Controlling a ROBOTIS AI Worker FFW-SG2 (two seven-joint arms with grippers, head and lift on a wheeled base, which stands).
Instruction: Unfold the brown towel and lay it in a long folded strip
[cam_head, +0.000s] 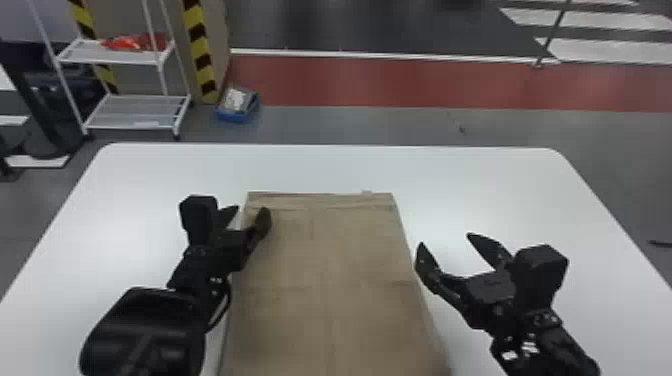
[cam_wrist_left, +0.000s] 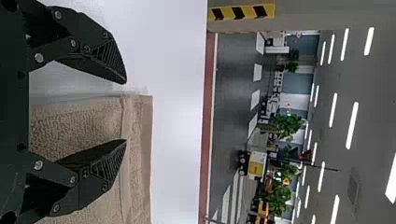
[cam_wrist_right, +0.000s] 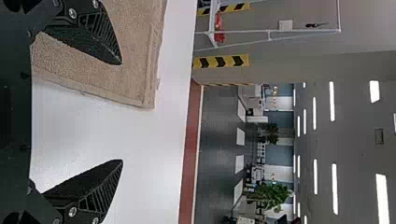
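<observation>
The brown towel (cam_head: 325, 280) lies flat on the white table as a long rectangle, running from mid-table to the front edge of the head view. My left gripper (cam_head: 249, 212) is open at its far left corner, one finger over the cloth and the other beyond its left edge. In the left wrist view that open gripper (cam_wrist_left: 125, 112) straddles the edge of the towel (cam_wrist_left: 77, 123). My right gripper (cam_head: 445, 242) stands open to the right of the towel. In the right wrist view, the right gripper's (cam_wrist_right: 122, 111) spread fingers have the towel's corner (cam_wrist_right: 135, 88) between and ahead of them.
The white table (cam_head: 500, 175) extends around the towel on its far, left and right sides. Beyond it on the floor stand a white wire shelf (cam_head: 135, 112) and a blue box (cam_head: 237, 106), at the far left.
</observation>
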